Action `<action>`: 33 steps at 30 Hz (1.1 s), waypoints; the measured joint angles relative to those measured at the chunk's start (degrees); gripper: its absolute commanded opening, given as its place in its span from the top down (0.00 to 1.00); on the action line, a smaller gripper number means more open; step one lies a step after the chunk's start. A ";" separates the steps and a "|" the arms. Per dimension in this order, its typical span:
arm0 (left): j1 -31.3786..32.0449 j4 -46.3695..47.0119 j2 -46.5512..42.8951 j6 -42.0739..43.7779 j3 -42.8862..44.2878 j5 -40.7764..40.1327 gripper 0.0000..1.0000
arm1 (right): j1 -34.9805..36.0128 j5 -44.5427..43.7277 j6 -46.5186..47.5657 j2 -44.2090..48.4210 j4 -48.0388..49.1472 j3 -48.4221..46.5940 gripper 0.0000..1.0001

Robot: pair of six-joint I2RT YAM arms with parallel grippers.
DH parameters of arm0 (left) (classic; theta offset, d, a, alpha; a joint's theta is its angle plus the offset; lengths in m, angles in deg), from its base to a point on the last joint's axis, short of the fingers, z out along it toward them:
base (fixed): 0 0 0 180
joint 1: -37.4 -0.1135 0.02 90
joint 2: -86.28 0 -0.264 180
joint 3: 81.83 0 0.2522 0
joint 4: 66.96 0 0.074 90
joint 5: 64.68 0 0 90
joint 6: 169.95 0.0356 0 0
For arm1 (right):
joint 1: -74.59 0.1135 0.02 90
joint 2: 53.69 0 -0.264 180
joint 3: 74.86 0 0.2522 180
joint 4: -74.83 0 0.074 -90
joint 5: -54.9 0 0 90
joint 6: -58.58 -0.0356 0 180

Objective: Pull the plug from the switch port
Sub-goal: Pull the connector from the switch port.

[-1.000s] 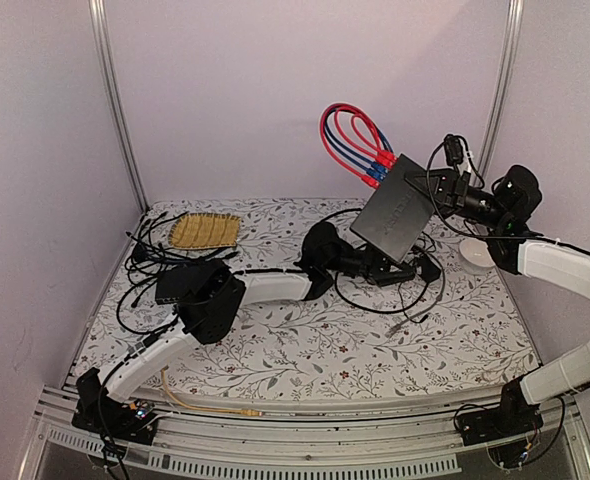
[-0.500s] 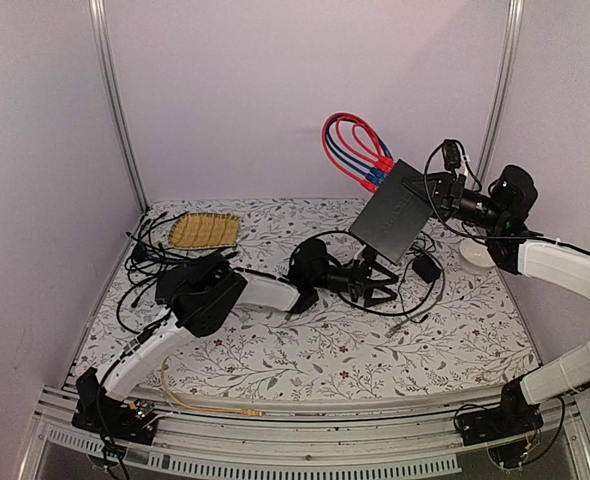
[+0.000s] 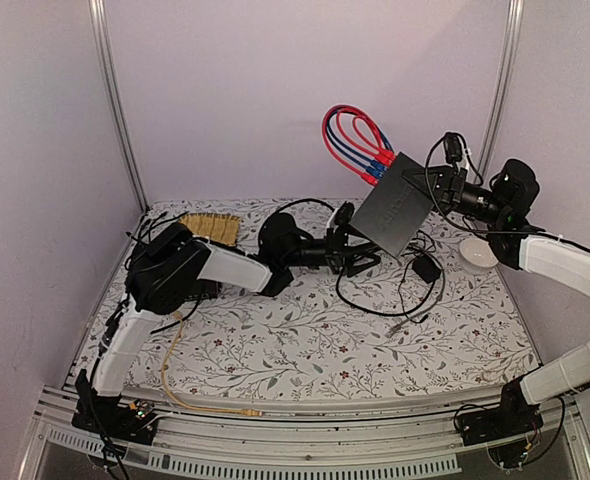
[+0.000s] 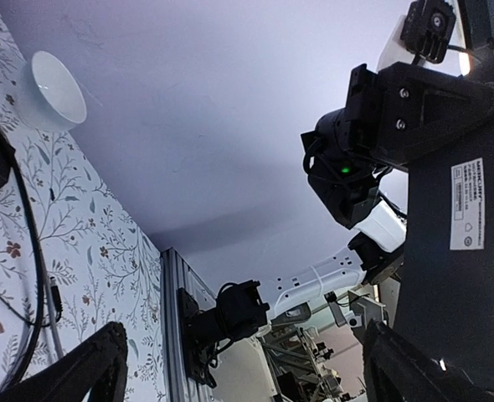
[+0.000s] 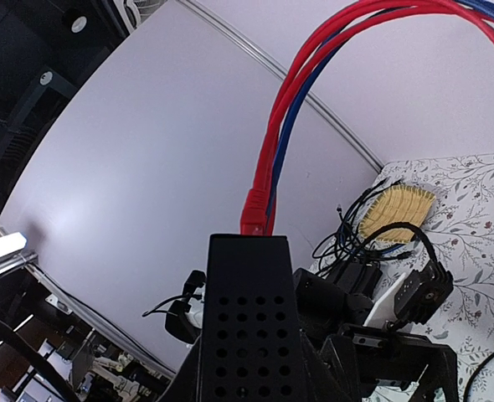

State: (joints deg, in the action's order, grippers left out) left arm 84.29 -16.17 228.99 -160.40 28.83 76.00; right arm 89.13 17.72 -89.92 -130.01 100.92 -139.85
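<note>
My right gripper [image 3: 430, 190] is shut on a flat black switch [image 3: 397, 215] and holds it tilted in the air at the back right. Red and blue plugs [image 3: 380, 168] sit in the switch ports along its upper edge, and their cables loop upward [image 3: 350, 135]. In the right wrist view the perforated side of the switch [image 5: 251, 327] fills the jaws, with a red plug [image 5: 255, 222] at its far end. My left gripper [image 3: 353, 240] stands open just left of the switch's lower edge, holding nothing. In the left wrist view the labelled underside of the switch [image 4: 456, 209] is off to the right, not between its fingers.
A loose black cable [image 3: 390, 295] and a black adapter [image 3: 425, 268] lie on the flowered table under the switch. A white bowl [image 3: 478, 253] sits at the right, a woven mat [image 3: 205, 230] and tangled cables [image 3: 145, 250] at the back left. A yellow cable [image 3: 175, 380] runs to the front edge.
My left gripper has opened and drawn back to the left, away from the underside of the switch; its elbow swung left too. The right gripper still holds the switch up in place.
</note>
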 measured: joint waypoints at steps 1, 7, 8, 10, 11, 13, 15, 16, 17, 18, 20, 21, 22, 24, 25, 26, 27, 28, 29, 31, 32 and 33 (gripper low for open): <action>-0.28 0.66 -1.14 0.09 -2.05 -0.79 0.03 | 0.00 0.02 0.02 0.00 0.02 -0.20 0.98; -1.42 2.54 -5.79 1.90 -12.68 -5.22 0.03 | 0.61 -0.04 0.04 -1.03 0.13 -2.12 0.98; -1.60 2.56 -6.71 2.49 -14.40 -6.10 0.03 | 0.87 -0.07 0.07 -1.33 0.13 -2.43 0.98; -1.99 2.73 -8.87 3.54 -17.75 -7.69 0.03 | 1.38 -0.11 0.04 -1.95 0.17 -2.99 0.98; -2.25 2.91 -10.08 4.11 -19.30 -8.46 0.03 | 1.68 -0.17 0.07 -2.29 0.22 -3.26 0.98; -2.86 3.76 -12.41 5.01 -22.32 -10.10 0.03 | 2.27 -0.24 0.07 -2.97 0.28 -3.78 0.98; -3.74 4.98 -15.28 5.77 -25.64 -12.02 0.03 | 2.95 -0.35 0.07 -3.76 0.39 -4.37 0.98; -4.09 5.49 -16.39 6.08 -26.88 -12.76 0.03 | 3.34 -0.42 0.07 -4.20 0.44 -4.68 0.98; -4.55 6.34 -17.73 6.54 -28.55 -13.79 0.03 | 3.85 -0.61 0.09 -4.74 0.52 -4.98 0.98; -5.01 7.06 -19.06 6.80 -30.14 -14.64 0.03 | 4.28 -0.74 0.09 -5.22 0.55 -5.20 0.98; -5.75 8.96 -21.20 7.28 -32.89 -16.35 0.04 | 5.11 -0.94 0.07 -6.05 0.74 -5.57 0.98; -5.97 9.66 -21.97 7.48 -33.88 -17.03 0.04 | 5.57 -1.16 0.07 -6.51 1.11 -5.68 0.98; -6.21 10.54 -22.82 7.78 -35.08 -17.79 0.05 | 5.99 -1.29 0.07 -7.04 1.44 -5.75 0.98; -6.49 12.26 -24.30 8.13 -37.33 -19.02 0.06 | 6.67 -1.55 0.02 -7.93 2.10 -5.88 0.98; -6.58 13.09 -25.09 8.46 -38.51 -19.78 0.06 | 7.04 -1.62 0.00 -8.44 2.38 -6.01 0.98; -6.62 13.79 -25.94 8.92 -39.80 -20.44 0.07 | 7.37 -1.75 -0.02 -9.05 2.67 -6.25 0.98; -6.62 14.47 -26.82 9.35 -41.05 -21.05 0.07 | 7.69 -1.92 -0.11 -9.55 2.82 -6.49 0.98; -6.64 15.04 -27.69 9.81 -42.18 -21.66 0.08 | 8.02 -2.16 -0.17 -10.01 3.08 -6.64 0.98; -6.67 15.65 -28.72 10.32 -43.30 -22.16 0.08 | 8.35 -2.32 -0.20 -10.34 3.26 -6.75 0.98; -6.69 16.98 -30.45 11.06 -44.81 -23.10 0.08 | 8.94 -2.62 -0.31 -10.95 3.61 -7.04 0.98; -6.71 17.92 -31.39 11.50 -45.44 -23.41 0.08 | 9.29 -2.80 -0.39 -11.30 3.72 -7.37 0.98; -6.71 18.95 -32.20 11.82 -45.94 -23.76 0.09 | 9.62 -2.97 -0.42 -11.69 4.02 -7.56 0.98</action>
State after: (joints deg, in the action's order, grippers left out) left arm 77.58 2.78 196.80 -148.57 -17.11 52.24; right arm 98.75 14.75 -90.34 -141.70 104.95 -147.41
